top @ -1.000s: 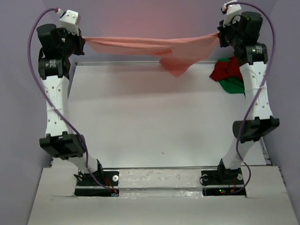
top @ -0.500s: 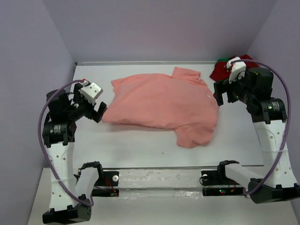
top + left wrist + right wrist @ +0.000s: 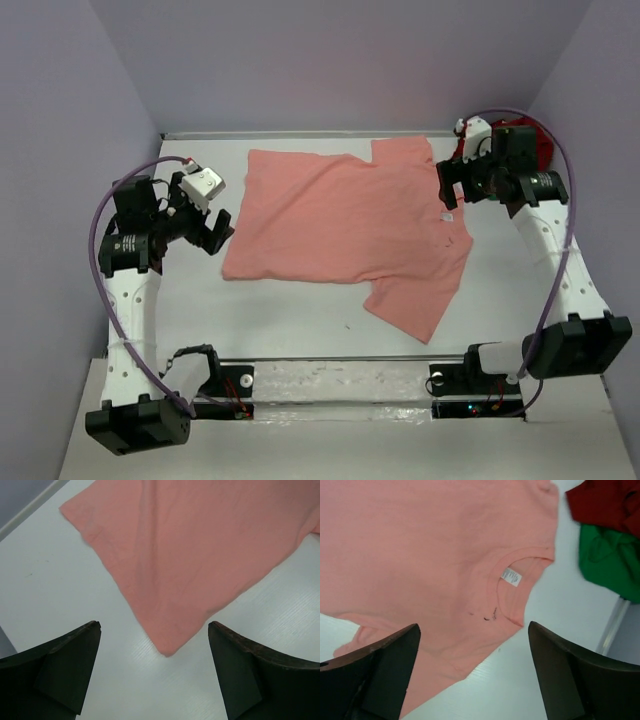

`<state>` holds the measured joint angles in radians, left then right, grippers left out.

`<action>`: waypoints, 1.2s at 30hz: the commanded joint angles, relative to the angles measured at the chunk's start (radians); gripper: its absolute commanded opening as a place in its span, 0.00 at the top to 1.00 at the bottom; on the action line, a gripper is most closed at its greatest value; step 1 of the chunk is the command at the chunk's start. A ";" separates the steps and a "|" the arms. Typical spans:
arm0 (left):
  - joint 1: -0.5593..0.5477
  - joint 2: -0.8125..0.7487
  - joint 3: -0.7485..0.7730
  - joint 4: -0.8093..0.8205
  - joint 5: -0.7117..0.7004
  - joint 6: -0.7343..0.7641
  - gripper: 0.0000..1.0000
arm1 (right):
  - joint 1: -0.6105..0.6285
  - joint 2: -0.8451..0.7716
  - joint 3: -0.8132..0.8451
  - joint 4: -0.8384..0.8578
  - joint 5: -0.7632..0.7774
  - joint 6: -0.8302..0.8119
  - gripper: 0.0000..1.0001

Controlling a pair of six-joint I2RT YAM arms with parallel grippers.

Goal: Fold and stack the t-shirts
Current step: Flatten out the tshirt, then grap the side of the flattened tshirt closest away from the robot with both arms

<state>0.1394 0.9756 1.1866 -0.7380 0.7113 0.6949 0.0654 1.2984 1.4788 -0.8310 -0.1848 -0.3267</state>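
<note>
From above, the pink shirt (image 3: pixel 345 225) lies flatter and wider on the bench (image 3: pixel 290 320) than half a second ago. The left tool (image 3: pixel 218 228) is open just off its left hem, and the right tool (image 3: pixel 447 190), now further back, is open over the collar. The left wrist view shows the hem corner lying between the spread fingers, apart from both. The right wrist view shows the collar label (image 3: pixel 511 576) between spread fingers, with the dark red shirt (image 3: pixel 605 502) and green shirt (image 3: pixel 607 555) bunched to the right.
</note>
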 commanded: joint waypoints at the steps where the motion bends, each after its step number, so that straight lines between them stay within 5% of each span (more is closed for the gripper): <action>1: -0.009 0.069 -0.068 0.184 0.062 -0.131 0.01 | -0.004 0.091 -0.046 0.061 -0.062 0.017 0.11; 4: -0.037 0.159 -0.108 0.221 0.036 -0.176 0.01 | -0.004 0.180 -0.077 0.043 -0.038 0.011 0.18; 10: -0.121 0.241 -0.139 0.224 -0.102 -0.189 0.01 | -0.004 0.112 -0.172 0.029 0.036 0.021 0.27; 15: -0.165 0.337 -0.143 0.195 -0.229 -0.187 0.01 | -0.004 0.073 -0.207 -0.023 0.122 0.032 0.46; 21: -0.166 0.377 -0.197 0.248 -0.257 -0.182 0.01 | -0.004 0.074 -0.285 -0.077 0.251 0.077 0.46; 36: -0.164 0.399 -0.225 0.213 -0.372 -0.163 0.01 | -0.004 0.160 -0.397 -0.212 0.194 0.129 0.46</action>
<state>-0.0242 1.3754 0.9489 -0.4957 0.3794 0.5228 0.0650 1.4704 1.0958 -0.9916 0.0181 -0.2146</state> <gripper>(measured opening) 0.989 0.539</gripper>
